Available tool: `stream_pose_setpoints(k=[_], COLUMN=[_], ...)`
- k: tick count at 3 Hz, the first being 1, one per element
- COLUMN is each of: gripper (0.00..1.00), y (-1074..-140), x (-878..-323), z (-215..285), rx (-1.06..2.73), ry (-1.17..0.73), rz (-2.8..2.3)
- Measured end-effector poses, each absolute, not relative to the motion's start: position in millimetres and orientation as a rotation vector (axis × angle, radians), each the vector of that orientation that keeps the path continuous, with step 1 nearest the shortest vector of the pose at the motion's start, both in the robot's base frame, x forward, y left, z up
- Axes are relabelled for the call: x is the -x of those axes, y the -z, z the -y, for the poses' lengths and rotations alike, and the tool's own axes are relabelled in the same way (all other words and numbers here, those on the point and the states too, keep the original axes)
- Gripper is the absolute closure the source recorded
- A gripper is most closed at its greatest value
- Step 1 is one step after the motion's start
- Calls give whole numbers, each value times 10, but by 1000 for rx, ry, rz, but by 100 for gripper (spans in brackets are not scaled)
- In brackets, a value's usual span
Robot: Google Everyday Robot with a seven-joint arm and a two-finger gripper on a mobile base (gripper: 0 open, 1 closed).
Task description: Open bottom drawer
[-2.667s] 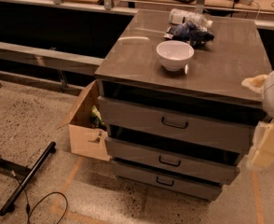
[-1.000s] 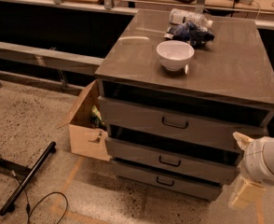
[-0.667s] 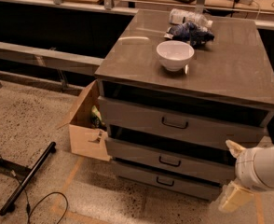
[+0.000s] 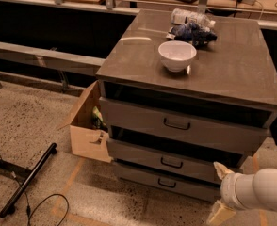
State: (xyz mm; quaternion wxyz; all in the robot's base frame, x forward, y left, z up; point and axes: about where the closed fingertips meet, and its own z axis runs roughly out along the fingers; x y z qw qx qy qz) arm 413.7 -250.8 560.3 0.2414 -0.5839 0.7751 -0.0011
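The grey cabinet (image 4: 251,69) has three wide drawers. The bottom drawer (image 4: 138,175) is the lowest and slimmest panel, with a small dark loop handle (image 4: 167,183) at its centre, and it looks pushed in. The middle drawer (image 4: 143,155) and the top drawer (image 4: 138,119) sit above it. My gripper (image 4: 219,192) is at the lower right, just off the right end of the bottom drawer and level with it. Its two cream fingers (image 4: 222,170) are spread apart with nothing between them. It is well to the right of the handle and does not touch it.
A white bowl (image 4: 177,55), a plastic bottle (image 4: 191,17) and a dark crumpled bag (image 4: 192,33) lie on the cabinet top. An open cardboard box (image 4: 86,126) stands against the cabinet's left side. A black bar (image 4: 28,180) and a cable (image 4: 49,204) lie on the floor at left.
My arm has come down from beside the cabinet's upper right corner to floor level, ending beside the right end of the bottom drawer. The drawers have not moved.
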Motion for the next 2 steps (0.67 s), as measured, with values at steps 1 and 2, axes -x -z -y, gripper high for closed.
stream_pose_setpoints(k=[1, 2], gripper=[0, 0], y=[-5639, -5639], x=[-4113, -4111], z=[2510, 2510], rx=[1604, 1604], ry=[4, 4], rz=[-2130, -2131])
